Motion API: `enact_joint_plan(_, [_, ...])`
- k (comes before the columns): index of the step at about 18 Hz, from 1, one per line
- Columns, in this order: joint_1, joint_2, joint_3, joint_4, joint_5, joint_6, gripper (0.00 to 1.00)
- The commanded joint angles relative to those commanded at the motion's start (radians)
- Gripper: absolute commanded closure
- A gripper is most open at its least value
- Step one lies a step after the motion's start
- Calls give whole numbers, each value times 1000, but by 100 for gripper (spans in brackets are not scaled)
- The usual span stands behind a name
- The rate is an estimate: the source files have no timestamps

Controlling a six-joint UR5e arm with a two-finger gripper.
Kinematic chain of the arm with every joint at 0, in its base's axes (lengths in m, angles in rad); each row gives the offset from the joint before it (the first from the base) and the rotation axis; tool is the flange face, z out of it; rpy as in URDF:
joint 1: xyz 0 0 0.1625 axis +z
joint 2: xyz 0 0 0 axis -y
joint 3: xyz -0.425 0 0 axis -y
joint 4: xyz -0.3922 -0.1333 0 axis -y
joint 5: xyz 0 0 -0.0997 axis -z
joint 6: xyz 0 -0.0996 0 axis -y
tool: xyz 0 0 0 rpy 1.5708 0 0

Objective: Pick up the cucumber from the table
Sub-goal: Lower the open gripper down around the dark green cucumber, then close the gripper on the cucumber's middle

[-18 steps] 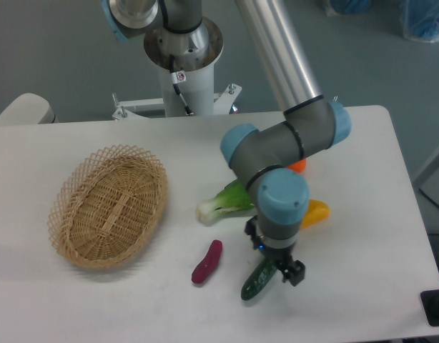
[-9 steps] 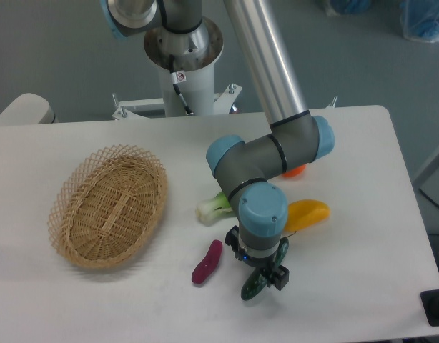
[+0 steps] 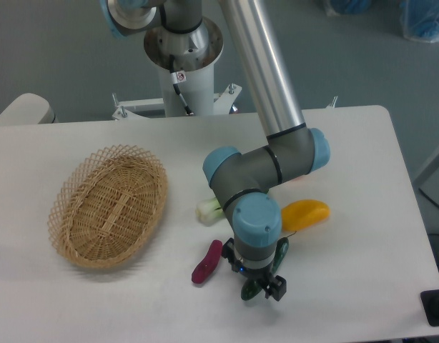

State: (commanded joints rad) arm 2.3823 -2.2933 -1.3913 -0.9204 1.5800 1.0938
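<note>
the gripper is low over the cucumber, which lies on the table just right of the purple vegetable. i cannot tell if the claw grasps it. no writing is readable.

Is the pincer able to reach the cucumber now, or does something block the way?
Probably yes. The pincer is already low over the cucumber, whose dark green ends show on both sides. The purple vegetable lies apart to the side, so nothing blocks it.
</note>
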Motion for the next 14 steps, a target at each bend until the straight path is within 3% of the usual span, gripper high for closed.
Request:
enact_joint_plan(3, [0,-3,0,0,2,0,37])
enact_joint_plan(6, [0,-2,0,0,2,-2,58])
enact_joint_plan(8, [0,-2,0,0,2,-2,63])
enact_joint_plan(14, [12,17,8,-2,0,5,62])
